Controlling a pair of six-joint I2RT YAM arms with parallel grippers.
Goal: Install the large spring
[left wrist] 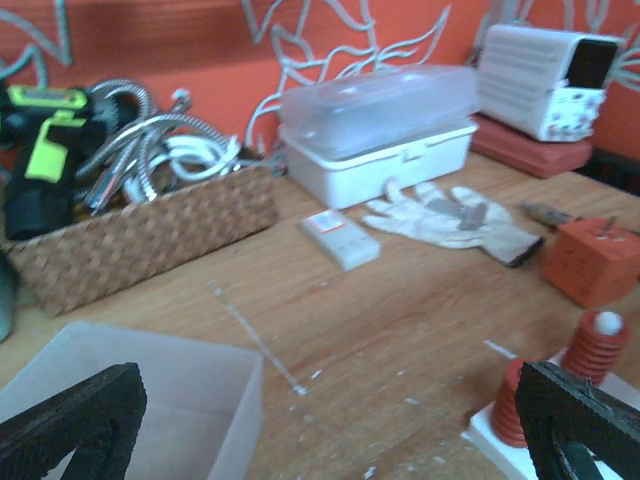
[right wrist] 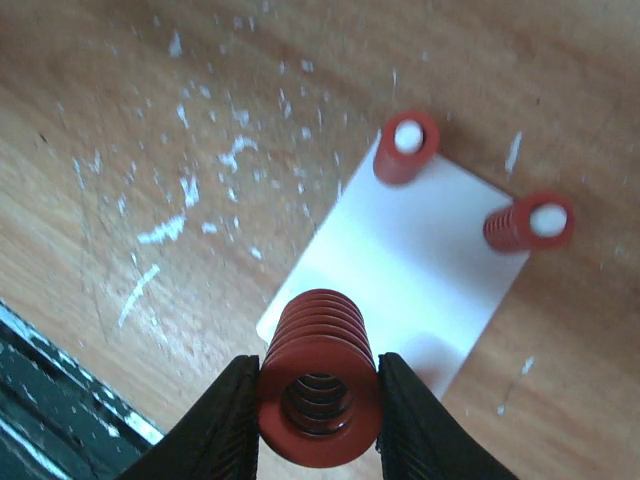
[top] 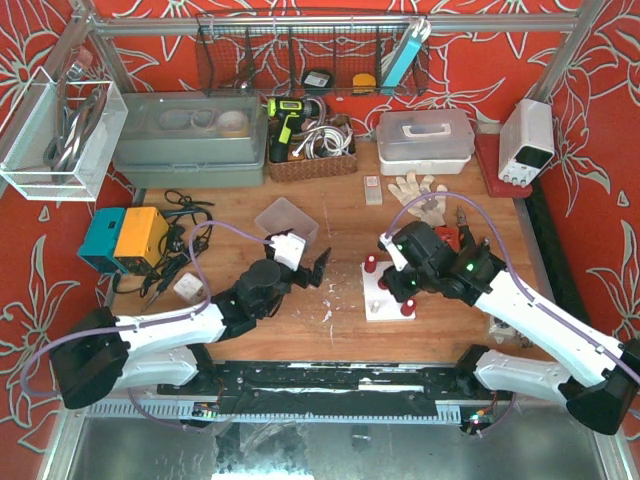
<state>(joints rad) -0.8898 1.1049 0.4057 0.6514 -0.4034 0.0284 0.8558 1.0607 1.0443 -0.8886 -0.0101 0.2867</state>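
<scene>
Four red springs [right wrist: 318, 375], one white plate [right wrist: 420, 250]

Spring [right wrist: 318, 335] red. Base plate [right wrist: 420, 250] white. Tabletop [right wrist: 150, 120] brown wood, white flecks. Backdrop [top: 480, 75] red, white flower outlines. Basket [left wrist: 150, 235] brown weave.

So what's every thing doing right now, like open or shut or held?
right gripper: shut on the large spring.
large spring: held, no peg inside it yet.
left gripper: open, empty.
small springs: sitting on their pegs.
clear toolbox: lid shut.
clear bin: open top, looks empty.
</scene>
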